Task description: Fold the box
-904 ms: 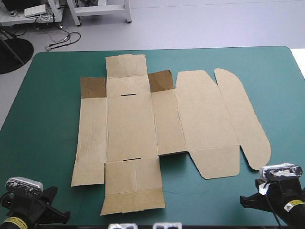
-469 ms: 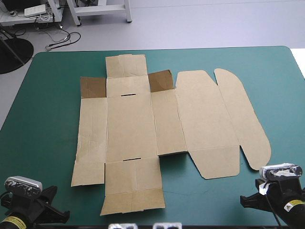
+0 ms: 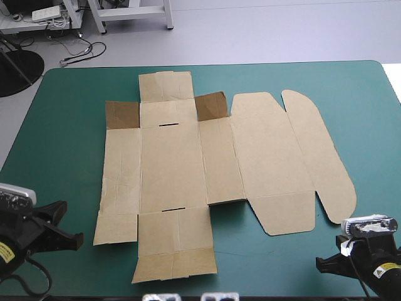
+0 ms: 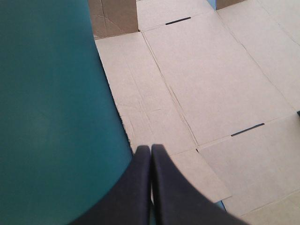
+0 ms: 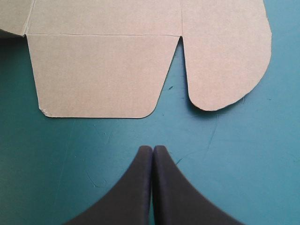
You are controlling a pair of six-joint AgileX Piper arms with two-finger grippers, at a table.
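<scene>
Box [image 3: 172,163] lies flat and unfolded mid-worktop [image 3: 62,138], all brown board, no walls raised

High view: main panels at centre, with two thin dark slots [image 3: 168,125] in the middle panel, one toward 12 o'clock and one toward 6. Lid panel [image 3: 266,150] and long round-ended flap [image 3: 318,150] spread toward 3 o'clock. Two small corner flaps [image 3: 122,115] near the 12 o'clock end look darker than the rest; tilted up or not, cannot tell

Left claw [image 4: 151,147] is fully closed, black fingers [image 4: 138,187] pressed into one point, holding nothing. Its arm sits at 8 o'clock of the worktop, the tip over bare teal-green worktop just short of the box's 9 o'clock edge. Not touching the board

Right claw [image 5: 153,149] is also pinched together and empty, at 5 o'clock of the worktop over bare teal-green. Ahead of it, at its 12 o'clock, are the lid's short tab [image 5: 101,75] and the rounded flap end, both apart from the fingertips [image 5: 145,155]
</scene>
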